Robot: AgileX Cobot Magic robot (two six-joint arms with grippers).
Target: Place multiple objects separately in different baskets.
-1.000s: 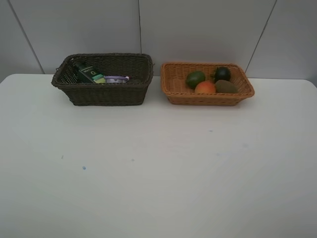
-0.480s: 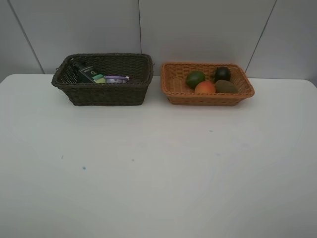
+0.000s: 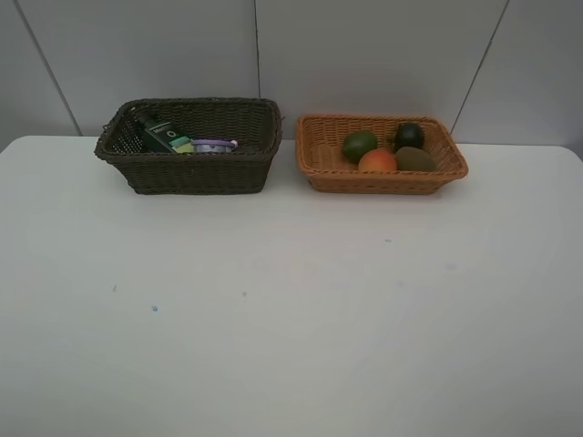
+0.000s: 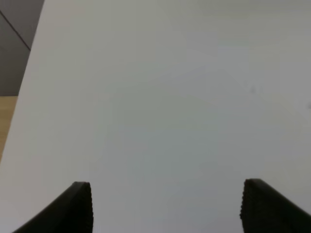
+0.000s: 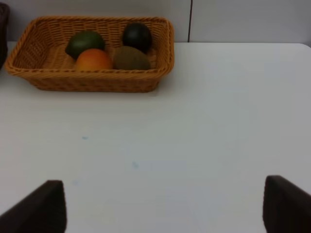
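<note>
At the back of the white table stand two baskets. The dark brown basket [image 3: 196, 173] on the left holds a dark green bottle [image 3: 157, 133] and a purple-lidded jar [image 3: 215, 145]. The light orange basket [image 3: 314, 155] [image 5: 29, 48] on the right holds a green lime [image 3: 359, 144] [image 5: 84, 41], an orange-red peach [image 3: 377, 160] [image 5: 94, 59], a dark mangosteen [image 3: 408, 135] [image 5: 136, 35] and a brown kiwi [image 3: 415, 158] [image 5: 131, 58]. My left gripper [image 4: 165, 206] is open over bare table. My right gripper [image 5: 163, 206] is open, well short of the orange basket. Neither arm shows in the high view.
The white table [image 3: 291, 300] stretches wide in front of the baskets, with a few small blue specks [image 3: 154, 309]. Its edge and a wooden floor [image 4: 6, 116] show in the left wrist view. A grey panelled wall [image 3: 364, 55] stands behind the baskets.
</note>
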